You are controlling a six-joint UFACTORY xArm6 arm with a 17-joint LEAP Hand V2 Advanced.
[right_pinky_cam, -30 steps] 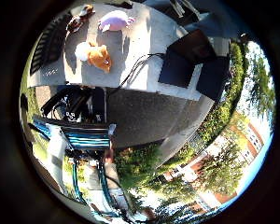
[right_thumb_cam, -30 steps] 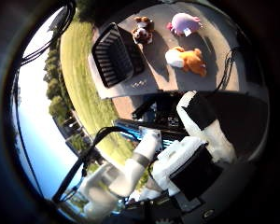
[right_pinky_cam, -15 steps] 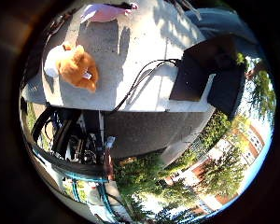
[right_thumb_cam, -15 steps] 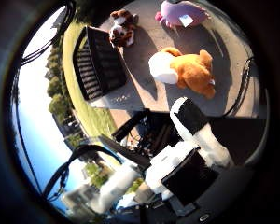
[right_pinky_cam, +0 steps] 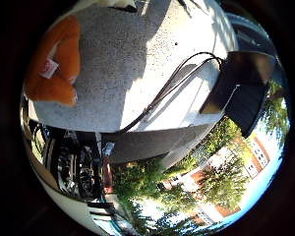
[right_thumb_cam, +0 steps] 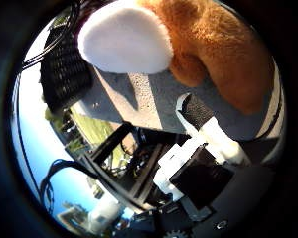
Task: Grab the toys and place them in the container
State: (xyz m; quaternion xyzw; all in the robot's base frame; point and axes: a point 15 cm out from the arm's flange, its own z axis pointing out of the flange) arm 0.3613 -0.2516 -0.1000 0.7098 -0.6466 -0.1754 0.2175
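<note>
The hand (right_thumb_cam: 208, 148), one finger showing straight, is hovering open just over the orange plush toy (right_thumb_cam: 213, 49) lying on the desk (right_pinky_cam: 137, 64), needing to close around it next.

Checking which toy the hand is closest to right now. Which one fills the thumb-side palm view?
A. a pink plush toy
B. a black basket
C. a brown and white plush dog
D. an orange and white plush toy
D: the orange and white plush toy looms large there, lying on the grey table.
</note>
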